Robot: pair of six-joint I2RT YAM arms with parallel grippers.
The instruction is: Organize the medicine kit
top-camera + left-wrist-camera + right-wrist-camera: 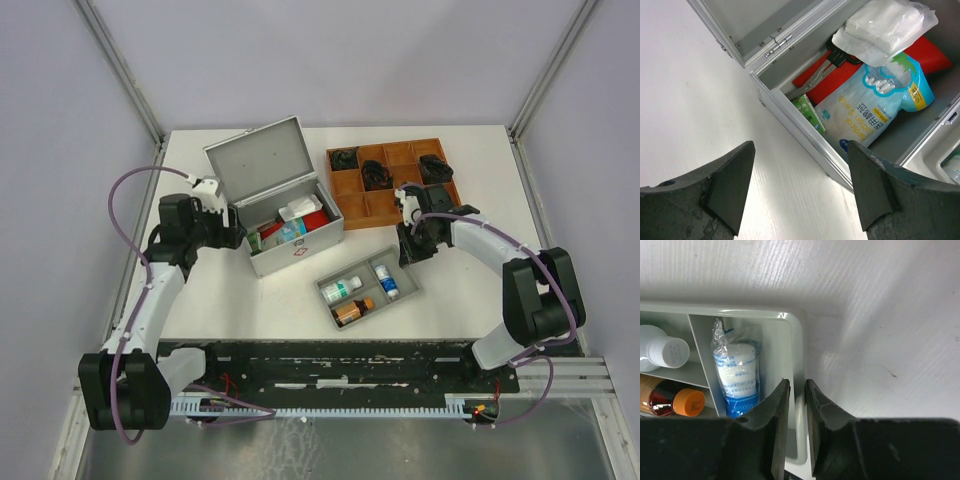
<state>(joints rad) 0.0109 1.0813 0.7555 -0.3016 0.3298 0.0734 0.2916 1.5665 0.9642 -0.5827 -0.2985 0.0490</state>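
The silver medicine kit (300,252) stands open, lid back, at centre left. In the left wrist view its near wall (805,136) runs past a cotton-swab bag (875,107), a red pouch (927,56), white gauze packs (885,25) and a green box (807,111). My left gripper (232,237) (800,145) hangs open and empty beside the kit's left end. My right gripper (411,248) (797,382) straddles the right wall of a grey tray (327,301) (795,325), jaws close on either side; whether they press it is unclear. The tray holds a wrapped roll (737,372), a white bottle (662,351) and a brown bottle (675,401).
A brown wooden compartment tray (386,206) with black items in its back cells sits at the back right, just behind my right gripper. The grey tray lies on the table in front of the kit's right corner.
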